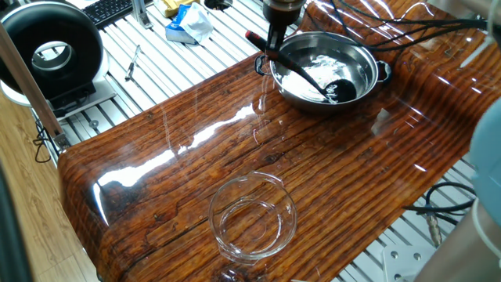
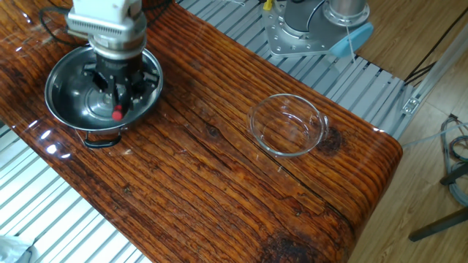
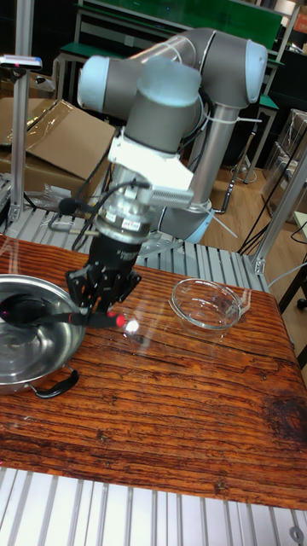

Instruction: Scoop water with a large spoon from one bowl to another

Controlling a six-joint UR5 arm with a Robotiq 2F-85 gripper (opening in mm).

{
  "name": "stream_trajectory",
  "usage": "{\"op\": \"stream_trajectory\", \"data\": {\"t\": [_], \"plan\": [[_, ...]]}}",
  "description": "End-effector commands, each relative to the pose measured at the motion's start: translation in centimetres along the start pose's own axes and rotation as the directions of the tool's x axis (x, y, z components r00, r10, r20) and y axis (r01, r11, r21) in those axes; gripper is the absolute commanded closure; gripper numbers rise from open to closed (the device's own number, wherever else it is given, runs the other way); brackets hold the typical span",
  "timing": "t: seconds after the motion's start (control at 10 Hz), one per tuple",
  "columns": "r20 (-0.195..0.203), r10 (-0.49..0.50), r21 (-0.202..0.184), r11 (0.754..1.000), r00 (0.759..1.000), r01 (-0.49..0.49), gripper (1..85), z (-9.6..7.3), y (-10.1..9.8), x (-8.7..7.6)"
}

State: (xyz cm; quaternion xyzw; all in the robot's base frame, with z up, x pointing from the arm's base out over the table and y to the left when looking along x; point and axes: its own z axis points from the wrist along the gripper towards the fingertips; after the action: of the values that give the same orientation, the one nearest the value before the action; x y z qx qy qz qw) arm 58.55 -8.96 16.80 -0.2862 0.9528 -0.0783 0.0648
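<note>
My gripper is shut on the thin handle of the large spoon, a black ladle, close to its red tip. The ladle's round cup sits low inside the steel bowl. Shiny water glints in that bowl. The handle slants up across the bowl's rim. The clear glass bowl stands apart on the wooden table, well away from the gripper.
A black round device, a keyboard and a blue-white packet lie on the slatted bench beyond the table. Black cables trail near the steel bowl. The robot's base stands behind the glass bowl.
</note>
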Motion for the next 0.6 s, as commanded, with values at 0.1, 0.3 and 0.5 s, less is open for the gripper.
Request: {"op": "stream_trajectory", "data": {"t": [0.1,0.3,0.5], "plan": [[-0.018,0.012,0.010,1.000,1.000,-0.012,84.7,-2.0,0.1,1.6],[-0.033,0.014,0.026,1.000,0.999,-0.013,84.7,-2.5,0.0,2.3],[-0.043,0.020,0.034,0.999,0.999,-0.019,84.7,-3.0,0.0,2.9]]}}
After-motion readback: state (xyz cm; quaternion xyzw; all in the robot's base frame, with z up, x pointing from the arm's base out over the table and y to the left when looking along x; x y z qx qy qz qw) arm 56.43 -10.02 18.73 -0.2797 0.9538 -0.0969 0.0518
